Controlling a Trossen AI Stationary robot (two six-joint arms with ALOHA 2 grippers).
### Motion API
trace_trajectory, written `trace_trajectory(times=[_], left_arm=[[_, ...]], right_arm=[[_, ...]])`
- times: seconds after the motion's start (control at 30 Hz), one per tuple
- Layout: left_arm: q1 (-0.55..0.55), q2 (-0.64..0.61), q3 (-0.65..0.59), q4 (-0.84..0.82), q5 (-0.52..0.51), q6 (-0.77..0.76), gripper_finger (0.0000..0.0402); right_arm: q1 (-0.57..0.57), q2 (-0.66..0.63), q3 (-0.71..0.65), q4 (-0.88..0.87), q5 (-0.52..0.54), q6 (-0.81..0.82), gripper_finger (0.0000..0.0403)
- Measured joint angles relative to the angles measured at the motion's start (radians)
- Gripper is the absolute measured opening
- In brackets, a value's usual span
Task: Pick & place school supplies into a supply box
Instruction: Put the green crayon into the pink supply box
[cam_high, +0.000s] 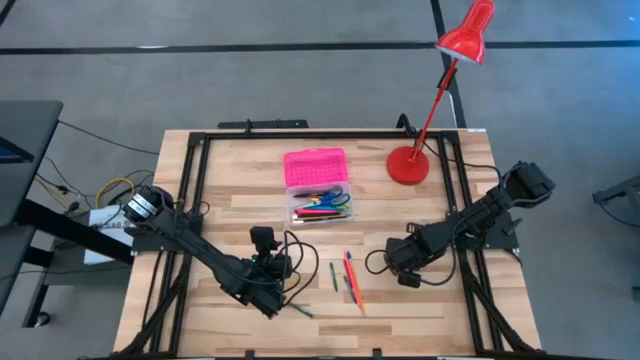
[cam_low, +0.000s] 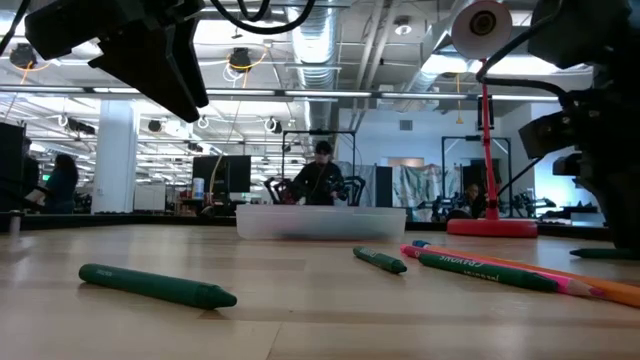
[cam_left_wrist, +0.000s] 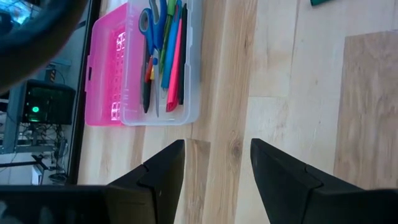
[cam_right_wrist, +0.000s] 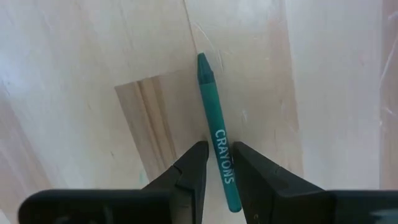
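The supply box lies open, its pink lid (cam_high: 315, 162) flat beside the clear base (cam_high: 320, 205), which holds pens, pencils and blue-handled scissors (cam_left_wrist: 149, 22). Loose on the wood lie a green crayon (cam_high: 334, 275), red and orange pencils (cam_high: 350, 280) and another green crayon (cam_low: 155, 285) beside my left arm. My left gripper (cam_left_wrist: 217, 155) hangs open above bare wood, near side of the box (cam_left_wrist: 165, 62). My right gripper (cam_right_wrist: 221, 152) is down at the table's right, part open around a green crayon (cam_right_wrist: 214, 118). My right gripper has the green crayon between its two fingers (cam_right_wrist: 193, 165) on the printed wrapper near the blunt end (cam_right_wrist: 225, 168). The fingers come from above and lie across it. The pointed end sticks out ahead. In the low view the crayon (cam_low: 600, 253) sits level at table height.
A red desk lamp stands with its round base (cam_high: 407, 165) right of the box, its stem leaning over the far right corner. A black frame (cam_high: 190, 180) rims the table. Bare wood lies between the two grippers and the box. People show in the room beyond (cam_low: 322, 175).
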Motion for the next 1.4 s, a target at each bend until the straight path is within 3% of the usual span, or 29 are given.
trace_trajectory(times=[1.4], left_arm=[[0.001, 0.0, 0.0, 0.001, 0.008, 0.008, 0.0179]], right_arm=[[0.022, 0.001, 0.001, 0.005, 0.031, 0.0, 0.0072]])
